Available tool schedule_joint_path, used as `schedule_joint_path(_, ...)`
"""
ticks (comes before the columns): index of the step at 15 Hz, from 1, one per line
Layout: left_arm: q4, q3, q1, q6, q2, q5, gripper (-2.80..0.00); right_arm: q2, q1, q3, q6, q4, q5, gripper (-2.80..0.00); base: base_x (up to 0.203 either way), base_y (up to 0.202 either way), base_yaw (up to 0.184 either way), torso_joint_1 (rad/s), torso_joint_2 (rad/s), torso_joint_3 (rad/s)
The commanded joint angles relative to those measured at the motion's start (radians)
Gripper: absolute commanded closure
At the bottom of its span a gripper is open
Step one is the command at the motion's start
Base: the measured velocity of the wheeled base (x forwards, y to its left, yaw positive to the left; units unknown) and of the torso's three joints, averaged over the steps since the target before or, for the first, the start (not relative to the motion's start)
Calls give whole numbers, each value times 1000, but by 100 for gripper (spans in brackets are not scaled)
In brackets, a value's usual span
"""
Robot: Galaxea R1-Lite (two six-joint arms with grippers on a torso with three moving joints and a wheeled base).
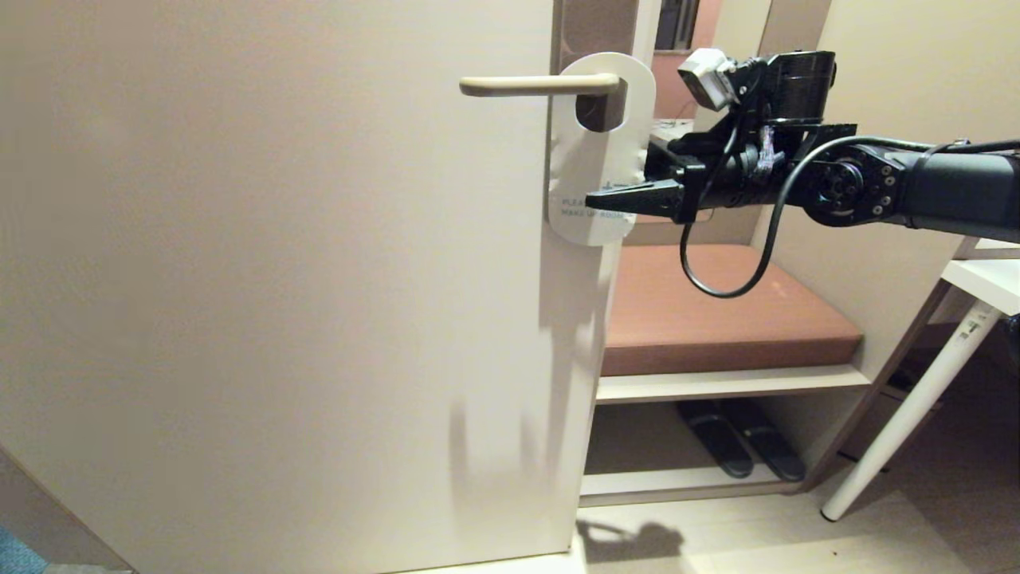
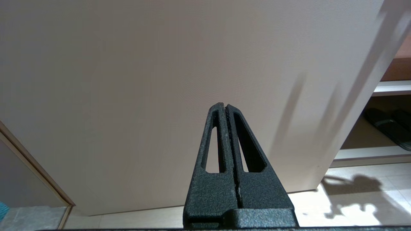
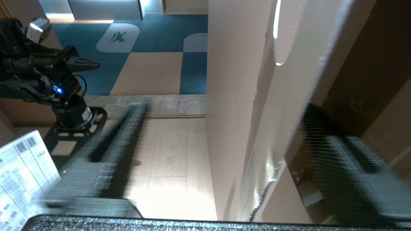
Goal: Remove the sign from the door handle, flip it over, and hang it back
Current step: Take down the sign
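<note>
The sign (image 1: pixel 594 159) hangs by its hole on the door handle (image 1: pixel 534 84), white side facing me with "MAKE UP ROOM" printed low down. My right gripper (image 1: pixel 629 197) reaches in level from the right at the sign's lower half. It is open: one black finger lies in front of the card, the other is hidden behind it. In the right wrist view the gripper (image 3: pixel 224 106) has its fingers wide apart, with the sign (image 3: pixel 289 83) and the door's edge between them. My left gripper (image 2: pixel 225 106) is shut and empty, low down, pointing at the door's lower part.
The pale door (image 1: pixel 279 279) fills the left of the head view. Right of its edge is a bench with a brown cushion (image 1: pixel 717 319), dark slippers (image 1: pixel 741 446) on a shelf beneath, and a white table leg (image 1: pixel 916 406) at far right.
</note>
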Motion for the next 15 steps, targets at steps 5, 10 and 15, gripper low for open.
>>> schedule_joint_path(5, 0, 0, 0, 0, 1, 0, 0, -14, 1, 4, -1, -1, 7, 0, 0, 0, 0, 0, 0, 0)
schedule_joint_path(10, 0, 0, 0, 0, 1, 2, 0, -33, 1, 26, -9, -1, 7, 0, 0, 0, 0, 0, 0, 0)
schedule_joint_path(15, 0, 0, 0, 0, 1, 0, 0, -31, 1, 36, -25, -5, 2, 0, 0, 0, 0, 0, 0, 0)
